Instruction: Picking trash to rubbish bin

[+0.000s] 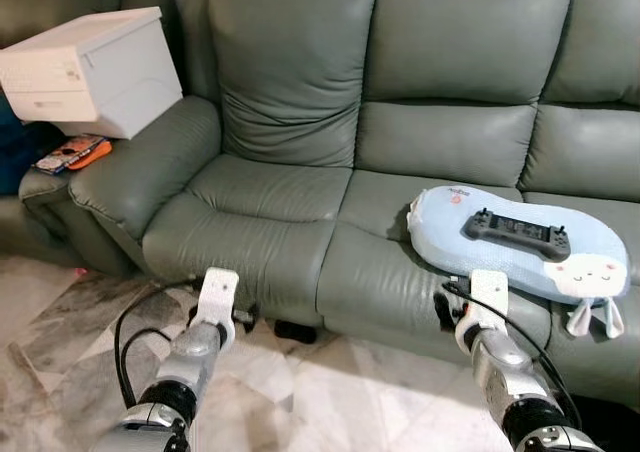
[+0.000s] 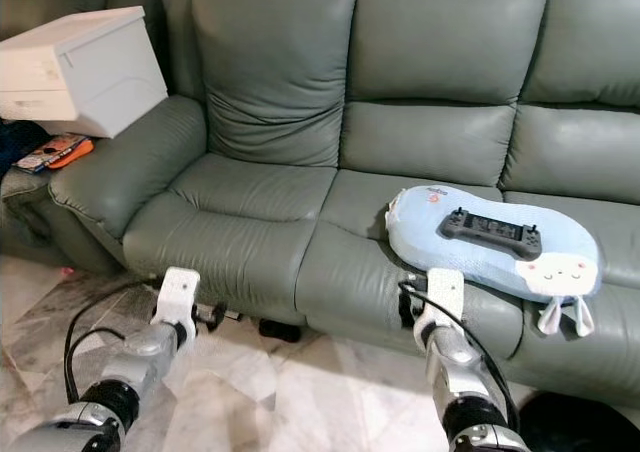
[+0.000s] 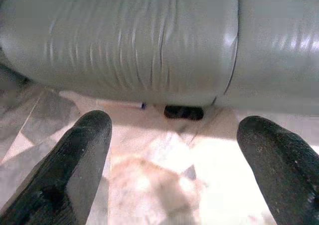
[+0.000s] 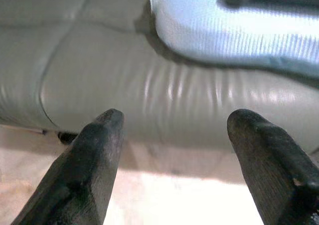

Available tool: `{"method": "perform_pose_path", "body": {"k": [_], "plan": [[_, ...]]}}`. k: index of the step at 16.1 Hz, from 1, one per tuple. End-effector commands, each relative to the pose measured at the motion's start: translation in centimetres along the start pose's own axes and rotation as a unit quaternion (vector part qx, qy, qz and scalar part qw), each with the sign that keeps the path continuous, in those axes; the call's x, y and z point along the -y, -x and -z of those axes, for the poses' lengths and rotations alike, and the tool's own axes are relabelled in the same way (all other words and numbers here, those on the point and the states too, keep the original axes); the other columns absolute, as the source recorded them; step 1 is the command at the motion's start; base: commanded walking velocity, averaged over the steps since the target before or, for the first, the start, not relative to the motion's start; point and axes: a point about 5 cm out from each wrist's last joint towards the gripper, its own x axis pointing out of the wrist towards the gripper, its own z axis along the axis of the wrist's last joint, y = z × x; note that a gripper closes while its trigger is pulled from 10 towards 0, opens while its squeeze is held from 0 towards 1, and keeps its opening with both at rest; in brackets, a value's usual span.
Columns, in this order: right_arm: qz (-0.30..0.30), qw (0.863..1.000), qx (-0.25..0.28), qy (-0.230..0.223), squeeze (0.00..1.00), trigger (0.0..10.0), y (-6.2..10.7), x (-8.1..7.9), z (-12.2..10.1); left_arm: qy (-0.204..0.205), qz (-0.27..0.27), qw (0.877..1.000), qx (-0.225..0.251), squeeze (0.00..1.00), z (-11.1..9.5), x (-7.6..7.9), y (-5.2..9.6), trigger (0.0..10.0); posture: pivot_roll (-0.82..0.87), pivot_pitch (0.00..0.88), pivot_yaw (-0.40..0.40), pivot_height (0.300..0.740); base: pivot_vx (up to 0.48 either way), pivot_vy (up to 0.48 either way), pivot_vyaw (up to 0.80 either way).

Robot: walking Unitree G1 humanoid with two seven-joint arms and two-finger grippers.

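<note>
My left gripper [image 3: 172,172] hung low in front of the grey sofa [image 1: 300,122], fingers [image 3: 75,165] spread wide with nothing between them. My right gripper [image 4: 174,160] was held the same way further along the seat front, fingers [image 4: 89,155] parted and empty, facing the cushion edge just below the pale blue pillow [image 1: 520,247].

I could not pick out a rubbish bin, and no piece of trash was plain to me. The likeliest candidate, as I judged it, was a small dark thing [image 3: 183,112] on the marble floor [image 1: 300,392], tucked right against the base of the sofa under the seam between two seat cushions. It lay ahead of my left fingers and roughly between them in the left wrist view, with its long axis running along the sofa's front edge, across my line of reach. From the head view it sat between my two arms [image 1: 295,330], nearer the left one than the right. It looked flat, black and oblong, partly in shadow; whether it was trash or a sofa foot I could not tell. A thin pale strip [image 3: 127,104] lay just beside it.

On the pillow rested a black game controller [image 1: 515,234], and a white printer [image 1: 85,72] sat on the armrest well to my left
</note>
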Motion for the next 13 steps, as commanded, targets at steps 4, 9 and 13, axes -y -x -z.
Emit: {"method": "perform_pose_path", "body": {"k": [4,9,13], "plan": [[0.011,0.993,-0.116,-0.007,0.00,10.0,1.6,0.2,6.0,-0.027,0.010,0.994,-0.109,0.00,5.8,-0.4,1.4,10.0,-0.04,0.031,0.060,0.740,0.000,0.000,0.00],[-0.006,0.987,-0.161,0.004,0.00,10.0,2.6,-0.4,8.5,-0.018,0.000,0.986,-0.167,0.00,9.2,-1.0,2.8,10.0,-0.04,0.044,0.075,0.740,0.000,0.000,0.00],[-0.014,0.986,-0.164,0.021,0.00,10.0,2.8,-0.5,8.7,0.018,-0.012,0.985,-0.174,0.00,10.1,-0.9,3.2,10.0,-0.04,0.053,0.064,0.740,0.000,0.000,0.00]]}}
